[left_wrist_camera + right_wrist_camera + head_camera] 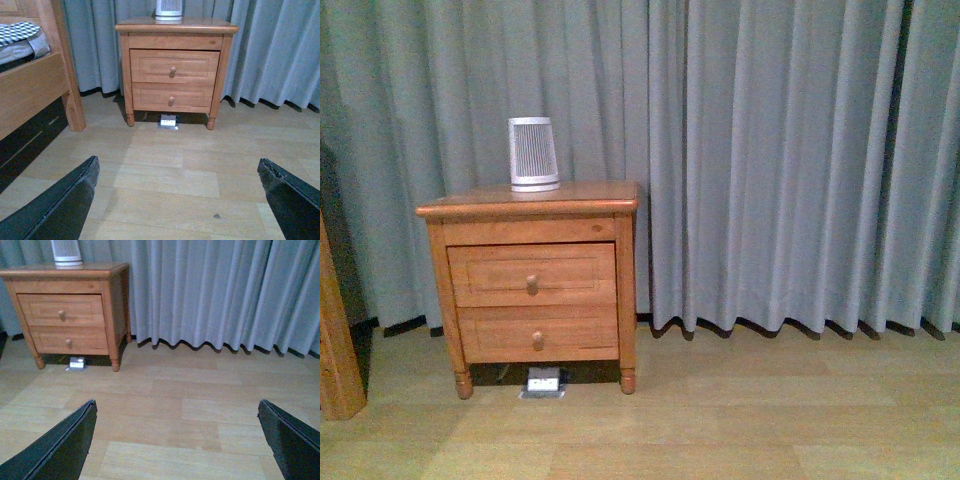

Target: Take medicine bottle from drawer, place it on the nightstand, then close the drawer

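The orange-brown nightstand (480, 210) stands against the grey curtain, left of centre in the front view. Its upper drawer (532, 273) is shut, with a round knob on the front. The medicine bottle is hidden. My left gripper (177, 167) is open, well back from the nightstand (176, 25) above the wooden floor, nothing between its fingers. My right gripper (176, 407) is open too, further right over bare floor, with the nightstand (65, 271) off to one side. Neither arm shows in the front view.
A white-and-grey ribbed tapered cylinder (533, 154) stands on the nightstand top. The lower drawer (538, 333) is shut. A small white box (543, 381) lies on the floor under the cabinet. A wooden bed frame (35, 90) stands left of the nightstand.
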You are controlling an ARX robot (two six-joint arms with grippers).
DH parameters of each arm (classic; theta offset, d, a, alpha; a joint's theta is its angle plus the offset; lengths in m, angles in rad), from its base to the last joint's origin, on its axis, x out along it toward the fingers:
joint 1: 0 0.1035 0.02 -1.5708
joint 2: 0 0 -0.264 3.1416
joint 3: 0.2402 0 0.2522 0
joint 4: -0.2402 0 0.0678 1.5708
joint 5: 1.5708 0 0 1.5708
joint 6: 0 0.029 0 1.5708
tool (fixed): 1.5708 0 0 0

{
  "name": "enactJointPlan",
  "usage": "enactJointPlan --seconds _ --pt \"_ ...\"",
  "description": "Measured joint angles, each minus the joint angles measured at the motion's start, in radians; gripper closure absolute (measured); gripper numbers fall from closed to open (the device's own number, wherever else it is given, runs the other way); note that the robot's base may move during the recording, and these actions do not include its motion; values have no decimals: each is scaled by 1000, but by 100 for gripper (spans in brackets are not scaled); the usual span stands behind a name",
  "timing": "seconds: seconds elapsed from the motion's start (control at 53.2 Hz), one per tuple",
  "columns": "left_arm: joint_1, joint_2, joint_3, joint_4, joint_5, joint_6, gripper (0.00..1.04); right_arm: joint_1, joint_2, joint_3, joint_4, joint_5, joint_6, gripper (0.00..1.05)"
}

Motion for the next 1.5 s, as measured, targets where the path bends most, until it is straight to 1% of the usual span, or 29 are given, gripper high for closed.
enactJointPlan --seconds 1.503 --pt "0 0 0 0 0 0 7 0 0 0 0 0 0 7"
